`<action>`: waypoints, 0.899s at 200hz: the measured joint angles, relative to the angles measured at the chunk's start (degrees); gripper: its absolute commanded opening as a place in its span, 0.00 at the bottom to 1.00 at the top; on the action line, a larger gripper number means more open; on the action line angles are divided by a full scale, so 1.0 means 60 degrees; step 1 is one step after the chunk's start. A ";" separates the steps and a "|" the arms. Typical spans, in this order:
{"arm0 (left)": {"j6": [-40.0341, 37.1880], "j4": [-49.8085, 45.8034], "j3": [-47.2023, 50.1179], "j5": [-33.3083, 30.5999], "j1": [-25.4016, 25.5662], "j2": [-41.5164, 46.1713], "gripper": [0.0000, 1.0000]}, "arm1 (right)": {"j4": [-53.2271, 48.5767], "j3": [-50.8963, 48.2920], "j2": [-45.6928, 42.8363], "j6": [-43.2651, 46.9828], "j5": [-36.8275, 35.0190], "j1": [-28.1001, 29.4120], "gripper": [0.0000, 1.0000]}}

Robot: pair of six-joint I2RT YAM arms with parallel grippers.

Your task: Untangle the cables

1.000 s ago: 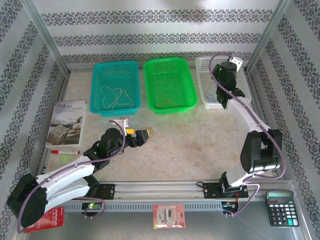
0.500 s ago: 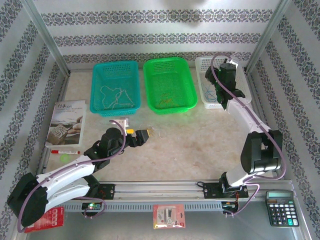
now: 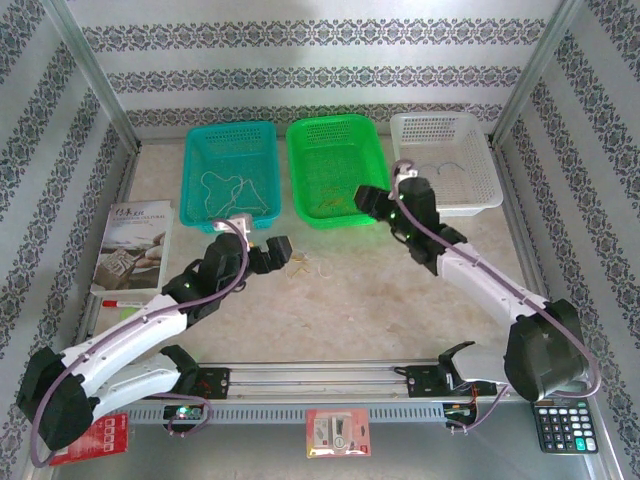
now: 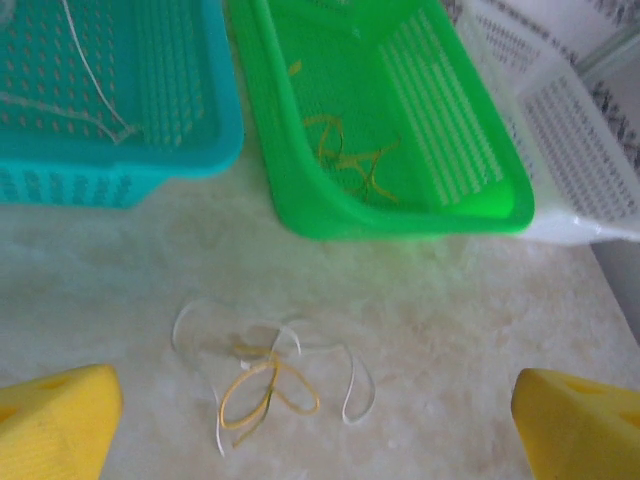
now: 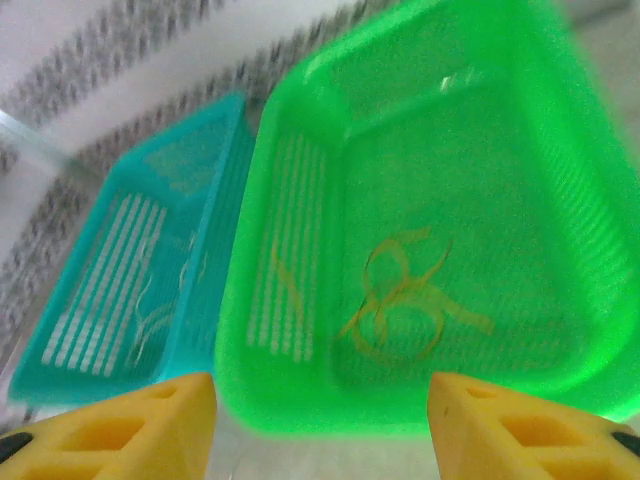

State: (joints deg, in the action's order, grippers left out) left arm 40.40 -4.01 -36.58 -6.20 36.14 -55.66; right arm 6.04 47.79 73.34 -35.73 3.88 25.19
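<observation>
Tabletop [image 3: 380, 290] from above: left claw [image 3: 283, 250] spread wide, with the cables [image 3: 303, 265], a loose cream-white and yellow-orange tangle, lying just beside its tips; right claw [image 3: 377, 205] parted and empty at the green basket's [image 3: 335, 220] near rim. Left wrist: tangle on the tabletop between the wide-spread fingers, untouched. Right wrist: claw parted before the green basket, gripping nothing.

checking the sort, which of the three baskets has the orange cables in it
The green basket in the middle: orange cables lie on its floor. The teal basket holds cream cords.
</observation>
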 measured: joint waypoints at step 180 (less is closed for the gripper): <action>-0.0506 -0.1796 -0.1563 0.2226 -0.1537 -0.1996 1.00 | 0.1523 -0.1275 0.3271 -0.0590 0.0280 0.2765 0.54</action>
State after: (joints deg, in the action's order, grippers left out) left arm 37.36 -14.79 -45.95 7.16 26.92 -67.64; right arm 15.18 40.14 92.97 -39.27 5.56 41.78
